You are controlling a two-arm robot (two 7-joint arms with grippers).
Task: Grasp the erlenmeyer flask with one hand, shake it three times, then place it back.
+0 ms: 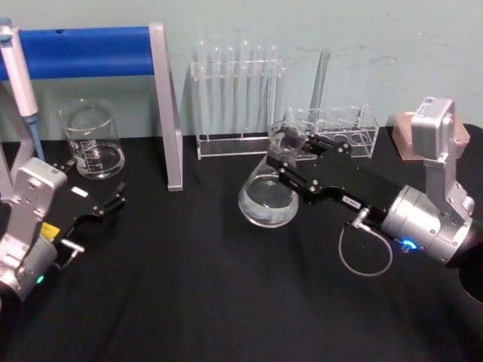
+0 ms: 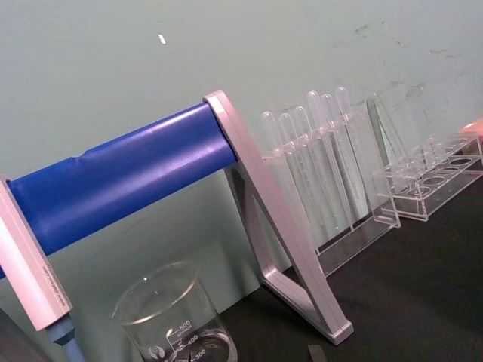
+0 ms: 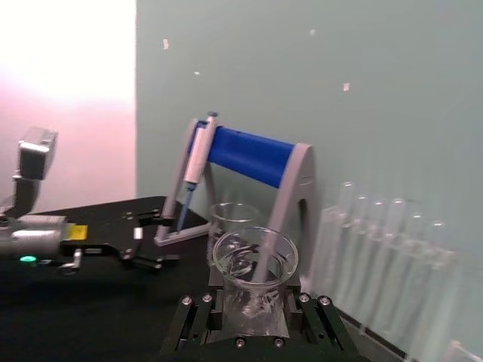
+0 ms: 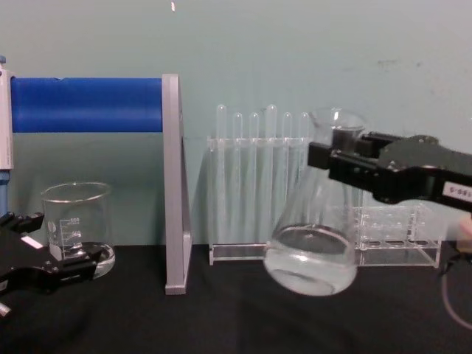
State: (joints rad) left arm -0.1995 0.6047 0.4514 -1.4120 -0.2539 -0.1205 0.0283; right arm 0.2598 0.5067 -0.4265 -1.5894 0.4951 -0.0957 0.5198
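The erlenmeyer flask [image 1: 266, 200] hangs tilted, its wide base swung toward my left and its neck leaning up to the right, just in front of the test tube rack [image 1: 238, 98]. My right claw [image 1: 293, 147] is clenched on the neck just under the flared rim. That is the one narrow place it can close on, the rim stops the glass sliding down, and the heavy base is left free to swing. In the chest view the base looks raised off the black worktop [image 1: 211, 302], so I judge this a shake under way, not the set-down. My left claw [image 1: 113, 200] sits parked at the worktop's left near the beaker [image 1: 92, 139], fingers spread and holding nothing, well apart from the flask.
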